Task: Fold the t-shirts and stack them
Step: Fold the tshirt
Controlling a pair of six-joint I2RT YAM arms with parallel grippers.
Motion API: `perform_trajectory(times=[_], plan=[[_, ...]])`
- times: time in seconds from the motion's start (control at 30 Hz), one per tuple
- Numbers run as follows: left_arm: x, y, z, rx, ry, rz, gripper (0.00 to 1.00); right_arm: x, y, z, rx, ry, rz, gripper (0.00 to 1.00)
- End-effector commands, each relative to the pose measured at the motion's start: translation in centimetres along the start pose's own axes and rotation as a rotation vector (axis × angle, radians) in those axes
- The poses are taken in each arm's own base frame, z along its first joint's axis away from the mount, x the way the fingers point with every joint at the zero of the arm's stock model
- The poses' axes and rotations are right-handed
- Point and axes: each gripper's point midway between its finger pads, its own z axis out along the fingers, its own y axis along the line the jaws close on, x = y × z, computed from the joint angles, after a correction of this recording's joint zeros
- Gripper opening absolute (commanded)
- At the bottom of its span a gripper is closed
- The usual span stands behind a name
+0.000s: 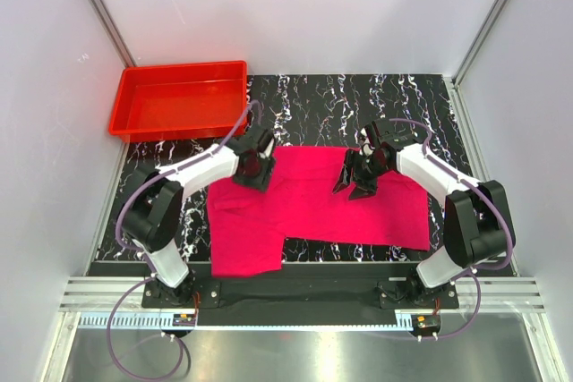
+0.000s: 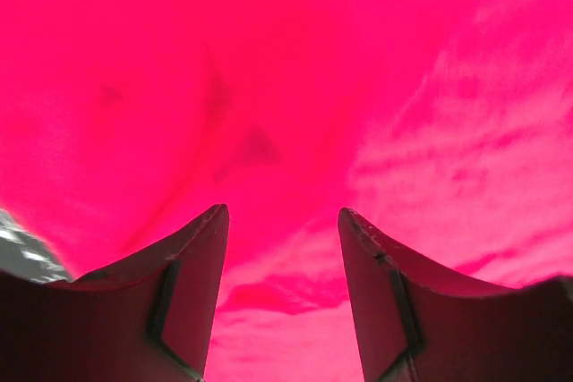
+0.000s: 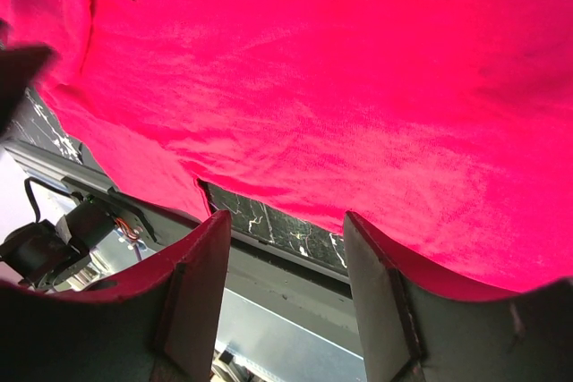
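Task's thing: one bright magenta-pink short-sleeved t-shirt of soft plain cloth (image 1: 340, 207), lying spread on the black white-veined marble-pattern table (image 1: 430, 100), mid-table between the two arms. Outline is uneven: a wide band across, with a flap dropping at the near left over the table's near edge. Judgement: early in the fold; no tidy rectangle and no stack. The rigid red rectangular plastic tray (image 1: 179, 67) sits at the far left corner, well apart from the shirt, with no cloth in it. Left gripper (image 1: 253, 170) is low over the shirt's far-left edge; its wrist view shows the fingers parted, cloth filling the frame, nothing pinched. Right gripper (image 1: 356, 183) hangs over the far middle of the shirt, fingers also spread wide and holding nothing; past them its camera shows the shirt's near hem and bare table. Room: a bare strip of table beyond the far hem and at the right; the near side is tight, and walls close both flanks.
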Motion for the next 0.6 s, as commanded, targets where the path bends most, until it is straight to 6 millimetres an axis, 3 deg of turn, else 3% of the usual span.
perform_trajectory(times=[0.0,0.13,0.33,0.43,0.47,0.57], plan=[[0.8,-1.0,-0.3,0.043,-0.025,-0.014,0.57,-0.3,0.6,-0.5,-0.019,-0.021,-0.010,0.60],[2.3,-0.1,0.4,0.007,0.003,0.005,0.52,0.1,0.3,-0.5,-0.016,-0.016,-0.003,0.60],[2.4,0.8,1.2,-0.039,0.007,0.028,0.45,0.5,0.7,-0.5,-0.040,-0.008,0.015,0.59],[1.8,1.0,1.2,-0.059,0.003,0.039,0.29,0.5,0.6,-0.5,-0.037,-0.010,0.015,0.58],[1.5,1.0,0.9,-0.060,-0.007,0.038,0.20,0.6,0.6,-0.6,-0.036,-0.008,0.018,0.58],[0.3,1.0,-0.3,-0.061,-0.029,0.046,0.06,0.8,0.4,-0.6,-0.028,-0.004,0.015,0.58]])
